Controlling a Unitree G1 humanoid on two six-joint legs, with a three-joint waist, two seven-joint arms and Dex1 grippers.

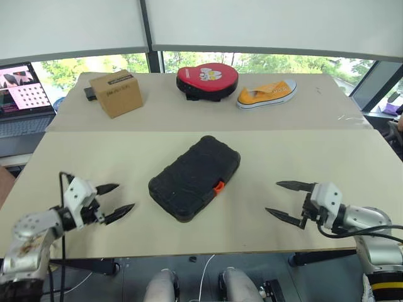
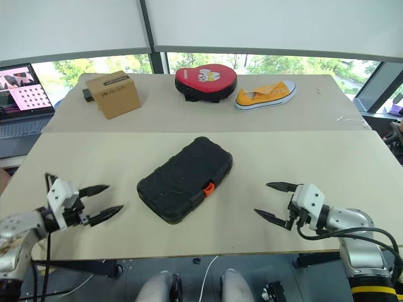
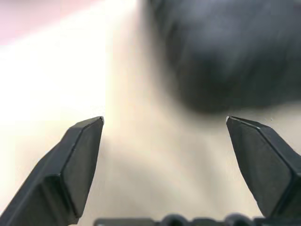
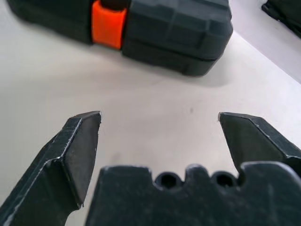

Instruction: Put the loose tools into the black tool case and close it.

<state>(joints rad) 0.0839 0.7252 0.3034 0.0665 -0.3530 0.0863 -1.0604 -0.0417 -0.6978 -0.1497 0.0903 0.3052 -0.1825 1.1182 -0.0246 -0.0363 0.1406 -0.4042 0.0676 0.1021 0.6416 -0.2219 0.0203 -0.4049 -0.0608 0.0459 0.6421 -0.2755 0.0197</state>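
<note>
The black tool case (image 1: 195, 178) lies shut and slanted in the middle of the near table, its orange latch (image 1: 218, 187) on the edge toward my right arm. My left gripper (image 1: 116, 201) stands open to the left of the case, apart from it, with nothing between its fingers. To the right of the case my right gripper (image 1: 288, 201) is open too and empty. The right wrist view looks at the case (image 4: 178, 28) and its latch (image 4: 108, 23) past the spread fingers (image 4: 75, 155). The case (image 3: 230, 52) is a dark blur in the left wrist view. The loose tools are out of view.
On the far table stand a brown cardboard box (image 1: 116, 93), a red heart-shaped pad (image 1: 208, 80) and a yellow sneaker (image 1: 267, 94). A laptop (image 1: 22, 100) sits off the table at the far left. Bare tabletop (image 1: 252, 157) surrounds the case.
</note>
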